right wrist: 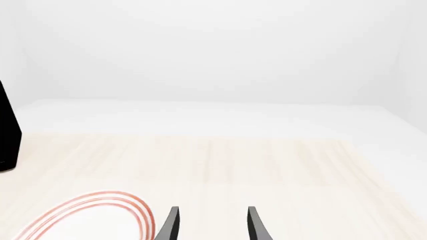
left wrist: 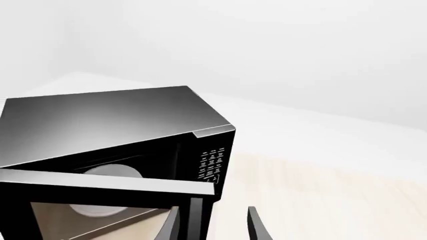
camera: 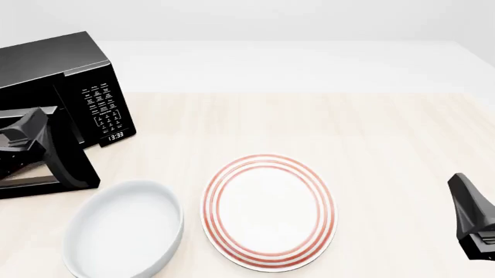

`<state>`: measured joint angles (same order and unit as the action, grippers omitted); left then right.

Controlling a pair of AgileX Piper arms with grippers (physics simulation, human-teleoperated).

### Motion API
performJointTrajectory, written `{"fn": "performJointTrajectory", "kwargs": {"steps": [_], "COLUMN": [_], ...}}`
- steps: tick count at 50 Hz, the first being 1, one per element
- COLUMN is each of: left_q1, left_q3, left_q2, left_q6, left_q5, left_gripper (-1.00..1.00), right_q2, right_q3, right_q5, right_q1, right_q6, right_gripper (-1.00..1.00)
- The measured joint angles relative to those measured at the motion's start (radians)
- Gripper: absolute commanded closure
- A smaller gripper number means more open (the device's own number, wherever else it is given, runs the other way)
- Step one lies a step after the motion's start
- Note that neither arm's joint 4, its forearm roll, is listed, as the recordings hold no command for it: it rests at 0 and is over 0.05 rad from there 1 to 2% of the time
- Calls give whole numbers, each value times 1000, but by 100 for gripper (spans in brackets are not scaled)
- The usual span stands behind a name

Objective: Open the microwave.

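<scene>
From the front view I log the microwave (camera: 73,75) at roughly 10 o'clock on the table (camera: 371,133), hard against the frame's left edge, its keypad panel (camera: 104,110) facing my side with a small white clock display at the panel's foot. The door (camera: 66,156) stands swung out toward me, ajar from the body; in the left wrist view I see into the cavity past the door's top edge, where the pale turntable (left wrist: 113,172) shows. My left gripper (left wrist: 212,227) sits at 9 o'clock by the door: in the left wrist view its two fingers are spread apart, one finger (left wrist: 171,225) overlapping the door's free edge, the other in open air over the wood. I cannot tell from these views whether that finger touches the door or handle. Moving rightward, a white bowl (camera: 124,229) rests at 7 o'clock, just beside a white plate (camera: 269,211) with red rings at 6 o'clock; the two look nearly touching at their rims. At 4 o'clock, at the frame's right edge and well apart from the plate, my right gripper (right wrist: 212,225) hangs over bare wood, fingers parted and holding nothing, with the plate's red rim in its wrist view.
</scene>
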<state>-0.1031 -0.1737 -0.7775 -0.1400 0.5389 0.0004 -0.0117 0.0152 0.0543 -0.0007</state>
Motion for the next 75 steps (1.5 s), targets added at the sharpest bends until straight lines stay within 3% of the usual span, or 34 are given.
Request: {"fn": "performJointTrajectory", "kwargs": {"steps": [34, 54, 75], "left_q1": [-25, -39, -17], "left_q3": [-252, -403, -538], "left_q2": [31, -6, -19], "left_q6": [32, 11, -63], "left_q5": [-280, -429, -635], "left_gripper": [-100, -100, -100], "right_q2": [0, 0, 0], "right_q3": [-1, -1, -1], "right_q5": [0, 0, 0], "right_q1": [1, 1, 1], "right_q6": [0, 0, 0], "right_gripper": [-100, -100, -100]}}
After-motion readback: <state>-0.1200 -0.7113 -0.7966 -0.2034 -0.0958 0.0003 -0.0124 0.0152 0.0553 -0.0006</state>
